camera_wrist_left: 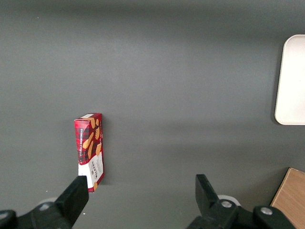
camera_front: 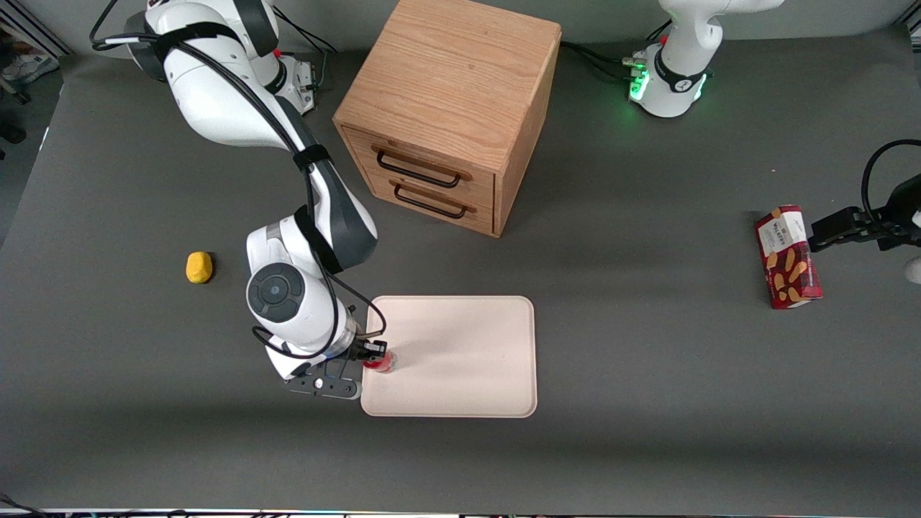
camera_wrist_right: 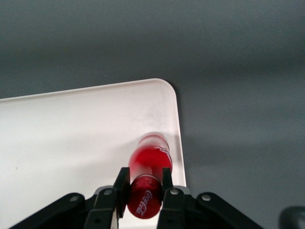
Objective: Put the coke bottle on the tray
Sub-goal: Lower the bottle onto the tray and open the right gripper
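My gripper [camera_wrist_right: 143, 188] is closed on the bottle [camera_wrist_right: 148, 176] and holds it upright over the tray [camera_front: 460, 345], near its edge at nine o'clock.

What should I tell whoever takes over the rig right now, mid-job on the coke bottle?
Gripper: shut on the coke bottle, fingers clamped on either side of its upper body, over the tray's edge at the working arm's end.
Coke bottle: held roughly upright over the tray, just inside the rim. Whether its base already touches the tray surface is not clear.
Done: bottle picked up and brought over the tray.
Left: lower it until it stands, open the fingers, lift the arm away.
Elsewhere: yellow lump on the table, wooden drawer cabinet, red snack box at the parked arm's end.
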Robot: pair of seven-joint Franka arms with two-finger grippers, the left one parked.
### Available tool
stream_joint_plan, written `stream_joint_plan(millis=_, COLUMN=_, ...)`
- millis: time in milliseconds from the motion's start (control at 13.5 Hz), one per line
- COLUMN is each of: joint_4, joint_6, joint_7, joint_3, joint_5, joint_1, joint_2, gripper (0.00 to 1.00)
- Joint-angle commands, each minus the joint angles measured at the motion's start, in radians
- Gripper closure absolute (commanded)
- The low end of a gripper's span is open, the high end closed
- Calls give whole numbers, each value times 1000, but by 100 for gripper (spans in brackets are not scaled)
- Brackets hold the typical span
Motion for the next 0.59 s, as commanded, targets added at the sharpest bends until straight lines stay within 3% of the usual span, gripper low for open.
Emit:
stream_joint_plan(millis=0, joint_4=-18, joint_6=10, joint_7=19, joint_3=-1, joint_5=16, joint_1=3, joint_2=-17, gripper=100)
stream_joint_plan(millis=74, joint_4=-18, joint_6=10, joint_7=19, joint_3=-1, joint_5=16, joint_1=3, joint_2=-17, gripper=97)
stream_joint_plan(millis=149, joint_4=-18, joint_6=10, joint_7=23, joint_3=-1, joint_5=16, joint_1=3, joint_2=-17, gripper=63)
stream_joint_plan(millis=223, joint_4=-18, joint_6=10, joint_7=31, joint_3=-1, joint_5=13, joint_1=3, joint_2=-17, gripper=20)
stream_joint_plan(millis=297, joint_4=-18, joint_6=10, joint_7=29, joint_3=-1, joint_5=8, joint_1=3, joint_2=-17, gripper=0)
stream_joint_plan(millis=520, joint_4=-18, joint_6=10, joint_7=31, joint_3=-1, joint_5=8, joint_1=3, joint_2=-17, gripper=0)
